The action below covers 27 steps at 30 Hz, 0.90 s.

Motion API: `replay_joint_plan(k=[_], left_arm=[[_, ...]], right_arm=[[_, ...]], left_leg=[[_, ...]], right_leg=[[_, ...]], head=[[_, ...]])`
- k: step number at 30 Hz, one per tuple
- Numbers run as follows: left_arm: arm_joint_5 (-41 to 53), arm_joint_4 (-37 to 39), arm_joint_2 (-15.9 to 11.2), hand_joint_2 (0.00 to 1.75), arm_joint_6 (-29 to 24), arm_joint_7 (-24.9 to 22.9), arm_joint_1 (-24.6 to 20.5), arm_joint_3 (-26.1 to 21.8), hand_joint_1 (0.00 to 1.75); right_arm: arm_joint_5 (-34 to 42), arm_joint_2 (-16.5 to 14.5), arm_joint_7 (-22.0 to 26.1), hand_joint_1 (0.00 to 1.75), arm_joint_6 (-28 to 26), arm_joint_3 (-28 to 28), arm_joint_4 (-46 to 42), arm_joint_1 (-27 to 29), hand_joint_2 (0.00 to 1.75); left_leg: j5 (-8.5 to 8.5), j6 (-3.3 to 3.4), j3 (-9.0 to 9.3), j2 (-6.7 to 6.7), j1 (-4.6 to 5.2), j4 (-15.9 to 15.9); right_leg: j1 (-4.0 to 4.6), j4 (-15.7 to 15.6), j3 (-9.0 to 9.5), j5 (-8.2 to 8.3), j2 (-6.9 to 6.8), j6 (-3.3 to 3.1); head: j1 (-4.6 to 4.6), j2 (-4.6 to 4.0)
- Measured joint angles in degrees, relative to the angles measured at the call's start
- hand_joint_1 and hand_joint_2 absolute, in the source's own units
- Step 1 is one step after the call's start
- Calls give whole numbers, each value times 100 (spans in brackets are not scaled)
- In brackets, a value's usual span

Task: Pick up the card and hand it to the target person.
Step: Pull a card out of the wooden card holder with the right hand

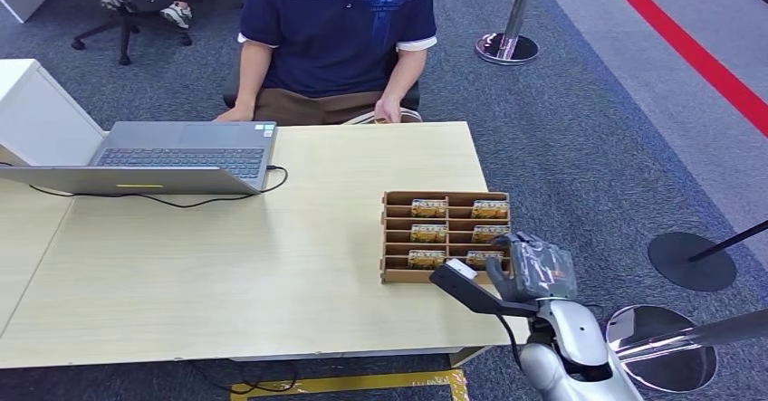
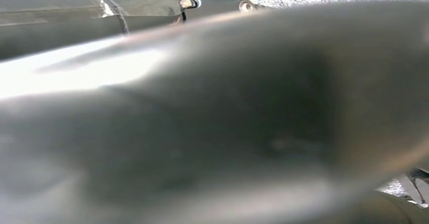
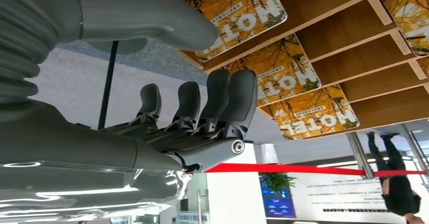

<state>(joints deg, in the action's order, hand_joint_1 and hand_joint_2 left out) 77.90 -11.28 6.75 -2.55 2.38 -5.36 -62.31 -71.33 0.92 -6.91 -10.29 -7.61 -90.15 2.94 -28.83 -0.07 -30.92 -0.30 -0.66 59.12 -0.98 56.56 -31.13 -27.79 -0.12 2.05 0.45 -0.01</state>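
Right hand (image 3: 202, 118) empty, fingers (image 3: 238, 97) apart beside cards (image 3: 283, 82); card orientation unclear.

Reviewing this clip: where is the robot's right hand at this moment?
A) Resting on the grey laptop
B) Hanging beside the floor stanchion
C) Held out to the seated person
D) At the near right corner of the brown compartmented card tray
D: the right hand sits at the brown compartmented card tray's near right corner, open by the yellow hotel cards.
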Motion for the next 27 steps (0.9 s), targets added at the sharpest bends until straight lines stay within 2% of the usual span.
replay_joint_plan(k=[5,9,22,27], left_arm=[[-10,0,0,0,0,-21,0,-2,0],[-30,0,0,0,-1,-34,0,-2,0],[-37,0,0,0,8,-32,0,-2,0],[-37,0,1,0,7,-23,0,-2,0]], right_arm=[[17,0,26,97,20,-50,58,-75,175],[36,-6,37,91,50,-78,115,-119,175],[86,-33,42,101,94,-166,267,-212,175],[95,-32,40,98,101,-166,310,-230,175]], left_leg=[[0,0,0,0,0,0],[0,0,0,0,0,0],[0,0,0,0,0,0],[0,0,0,0,0,0]], right_leg=[[0,0,0,0,0,0],[0,0,0,0,0,0],[0,0,0,0,0,0],[0,0,0,0,0,0]], head=[[0,0],[1,-1],[0,-1],[0,-1]])
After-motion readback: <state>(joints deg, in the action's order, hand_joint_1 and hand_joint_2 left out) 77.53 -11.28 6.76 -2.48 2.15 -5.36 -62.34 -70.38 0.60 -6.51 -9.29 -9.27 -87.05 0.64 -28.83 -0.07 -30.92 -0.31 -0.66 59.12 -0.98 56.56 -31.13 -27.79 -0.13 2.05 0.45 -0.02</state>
